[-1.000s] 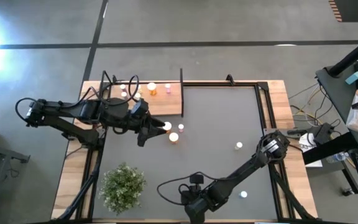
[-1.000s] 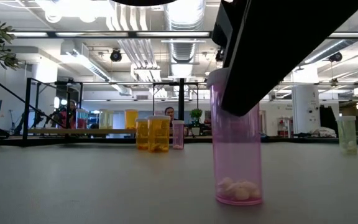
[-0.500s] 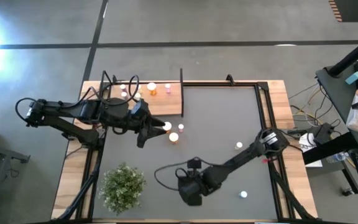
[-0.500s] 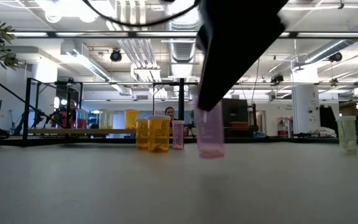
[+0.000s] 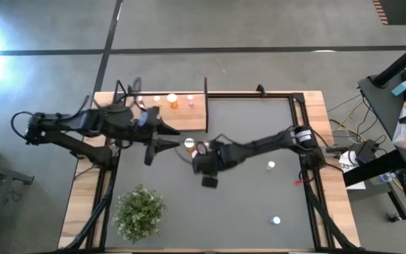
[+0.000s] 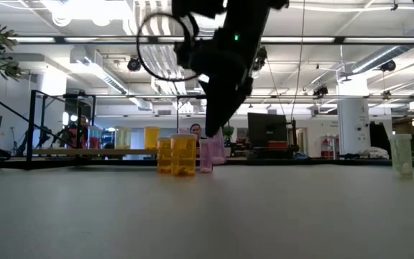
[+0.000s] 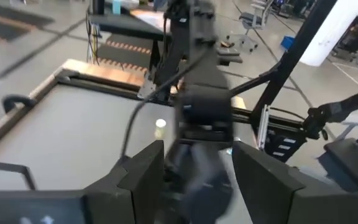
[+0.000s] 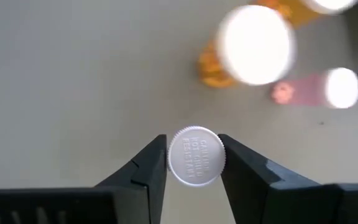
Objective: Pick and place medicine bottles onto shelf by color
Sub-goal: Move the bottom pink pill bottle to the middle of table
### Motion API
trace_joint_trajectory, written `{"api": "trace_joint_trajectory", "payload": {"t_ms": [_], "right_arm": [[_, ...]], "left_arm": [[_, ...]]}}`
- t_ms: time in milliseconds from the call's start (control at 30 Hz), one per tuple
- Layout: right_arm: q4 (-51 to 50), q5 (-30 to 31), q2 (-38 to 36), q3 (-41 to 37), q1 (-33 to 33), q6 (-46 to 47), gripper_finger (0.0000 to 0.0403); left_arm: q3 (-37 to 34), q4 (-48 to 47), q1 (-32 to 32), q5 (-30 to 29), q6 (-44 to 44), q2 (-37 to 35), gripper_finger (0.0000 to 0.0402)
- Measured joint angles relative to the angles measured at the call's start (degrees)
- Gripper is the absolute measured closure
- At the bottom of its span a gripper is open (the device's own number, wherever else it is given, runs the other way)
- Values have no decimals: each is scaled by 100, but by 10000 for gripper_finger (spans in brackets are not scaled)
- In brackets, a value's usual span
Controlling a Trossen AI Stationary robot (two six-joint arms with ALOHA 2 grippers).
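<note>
Right wrist view shows the right gripper (image 8: 193,163) with its fingers (image 8: 148,168) closed on the white cap of a pink medicine bottle (image 8: 196,157). From above, that gripper (image 5: 204,154) hangs over the middle of the dark worktop (image 5: 252,204), just beside an orange bottle (image 5: 189,144) and a small pink one (image 5: 205,146). More bottles stand on the light-wood shelf (image 5: 189,116) at the far left. The left gripper (image 5: 166,136) hovers by the shelf's near edge, fingers (image 7: 143,175) partly spread and empty. A green plant (image 5: 140,209) sits near left.
</note>
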Motion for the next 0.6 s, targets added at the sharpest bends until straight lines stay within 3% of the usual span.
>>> {"api": "trace_joint_trajectory", "payload": {"t_ms": [133,300,600], "right_arm": [[451,-447,-119,-465,-373,219,281],[753,-473,-126,-576,-553,395,274],[1045,-417,-126,-666,-771,254,281]], "left_arm": [[2,-170,55,-33,245,-416,227],[-2,-158,53,-612,258,-753,227],[-7,-163,58,-1043,710,-623,227]]}}
